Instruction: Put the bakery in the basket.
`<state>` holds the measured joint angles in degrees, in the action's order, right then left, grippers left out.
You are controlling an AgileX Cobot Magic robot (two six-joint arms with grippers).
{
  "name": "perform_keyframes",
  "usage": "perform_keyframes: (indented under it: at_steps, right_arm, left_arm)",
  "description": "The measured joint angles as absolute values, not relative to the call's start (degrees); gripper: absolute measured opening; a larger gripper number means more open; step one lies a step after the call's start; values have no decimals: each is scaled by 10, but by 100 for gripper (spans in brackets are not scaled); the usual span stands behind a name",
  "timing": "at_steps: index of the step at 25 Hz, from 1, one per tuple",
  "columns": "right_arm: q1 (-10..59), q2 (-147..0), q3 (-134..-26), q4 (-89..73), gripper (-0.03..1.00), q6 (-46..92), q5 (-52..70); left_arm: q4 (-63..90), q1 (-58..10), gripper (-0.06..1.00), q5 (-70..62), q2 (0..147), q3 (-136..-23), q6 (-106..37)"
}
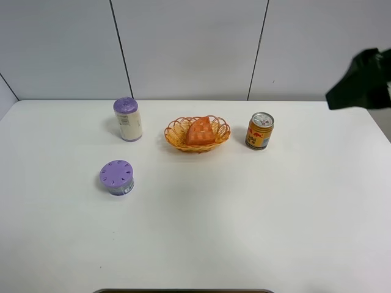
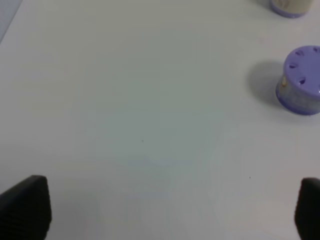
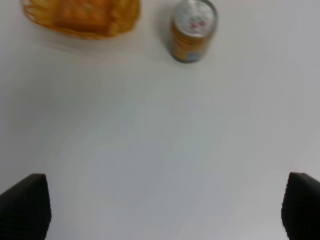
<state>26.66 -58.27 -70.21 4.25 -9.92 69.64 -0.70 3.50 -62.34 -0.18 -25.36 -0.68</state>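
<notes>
The bakery (image 1: 200,130), an orange-brown wedge with a grid top, lies inside the orange-yellow wicker basket (image 1: 175,135) at the back middle of the table. Both also show blurred in the right wrist view, the bakery (image 3: 82,14) within the basket (image 3: 125,20). My right gripper (image 3: 160,207) is open and empty, held high above the table, well away from the basket. The right arm (image 1: 361,79) shows at the far right edge. My left gripper (image 2: 160,207) is open and empty over bare table; it does not show in the exterior high view.
A gold-red drink can (image 1: 259,130) stands right of the basket, also in the right wrist view (image 3: 192,31). A tall purple-lidded container (image 1: 127,119) stands left of the basket. A short purple-lidded round container (image 1: 116,177) sits front left, also in the left wrist view (image 2: 300,80).
</notes>
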Motion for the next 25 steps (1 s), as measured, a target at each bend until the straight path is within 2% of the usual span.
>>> perform_keyframes:
  at_steps: [5, 12, 15, 20, 25]
  right_arm:
    - [252, -456, -587, 93, 91, -106, 697]
    - [115, -272, -455, 102, 91, -105, 637]
    - [79, -192, -407, 101, 91, -105, 618]
    - [67, -75, -337, 81, 91, -104, 619]
    - [67, -3, -324, 73, 91, -96, 629]
  left_arm:
    - [-7, 35, 99, -623, -2, -254, -7]
    - [-7, 35, 99, -623, -2, -254, -7]
    - [-7, 35, 99, -623, -2, -254, -7]
    - [-7, 35, 99, -623, -2, -254, -7]
    - [-7, 35, 99, -623, -2, -254, -7]
